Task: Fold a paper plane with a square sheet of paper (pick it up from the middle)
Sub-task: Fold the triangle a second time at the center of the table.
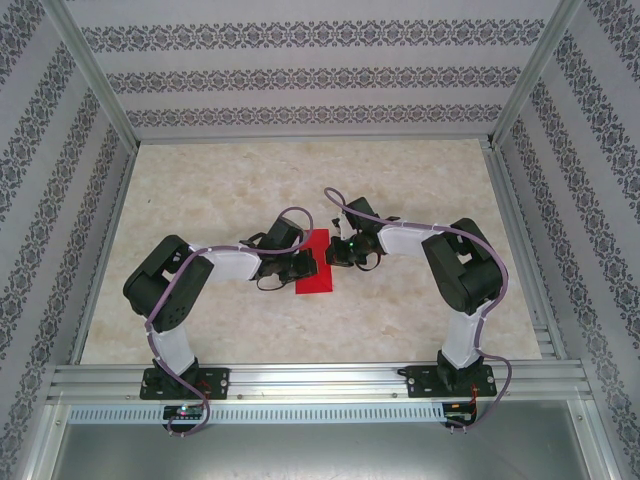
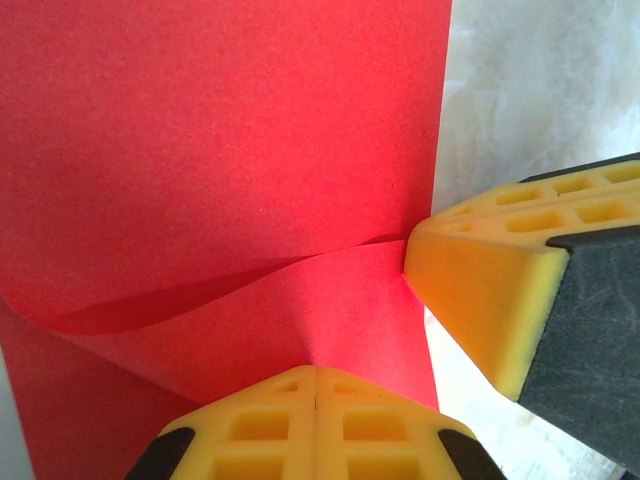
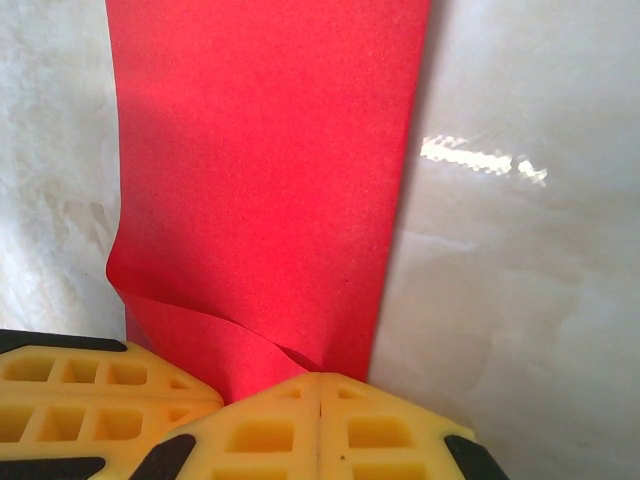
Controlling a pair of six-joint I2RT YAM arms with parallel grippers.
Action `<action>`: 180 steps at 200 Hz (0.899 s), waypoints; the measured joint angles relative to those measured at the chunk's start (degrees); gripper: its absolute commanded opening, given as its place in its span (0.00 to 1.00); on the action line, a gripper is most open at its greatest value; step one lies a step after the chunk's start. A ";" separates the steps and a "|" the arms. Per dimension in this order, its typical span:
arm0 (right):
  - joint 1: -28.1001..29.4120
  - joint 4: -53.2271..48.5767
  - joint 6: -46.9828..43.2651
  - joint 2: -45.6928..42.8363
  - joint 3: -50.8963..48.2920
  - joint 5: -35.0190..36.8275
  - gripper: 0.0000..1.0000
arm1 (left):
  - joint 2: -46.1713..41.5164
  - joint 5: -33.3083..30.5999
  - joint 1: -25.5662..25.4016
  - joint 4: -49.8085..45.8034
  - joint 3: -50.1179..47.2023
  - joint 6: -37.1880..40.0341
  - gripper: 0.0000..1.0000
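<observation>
Both closed — left hand (image 2: 316,372), right hand (image 3: 320,380) crowd folded red paper (image 2: 220,130), possibly pinching | marble table (image 3: 520,260)

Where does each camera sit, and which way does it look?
Top external: above and behind, looking down on table, left arm, right arm, red paper.
Left wrist: on the left arm, facing the paper past the left fingers.
Right wrist: on the right arm, facing the paper past the right fingers.
Both wrist views share the paper's fold.

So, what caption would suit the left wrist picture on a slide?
Shut yellow-padded left gripper and right gripper touching a thin bright red sheet of paper with a curling fold.
</observation>
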 measured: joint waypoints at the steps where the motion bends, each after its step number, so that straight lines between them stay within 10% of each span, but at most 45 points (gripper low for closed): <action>1: 0.00 0.00 0.00 0.00 0.00 0.00 0.12 | 0.00 0.00 -0.02 -0.02 0.02 0.00 0.02; 51: 0.00 -3.76 1.42 -5.33 0.13 3.52 0.29 | 0.15 -2.03 -0.76 -3.52 1.77 -0.04 0.00; 180: 6.19 -2.40 6.47 -10.86 -6.25 1.11 0.08 | 0.17 -2.62 -0.98 -3.69 1.84 -0.22 0.00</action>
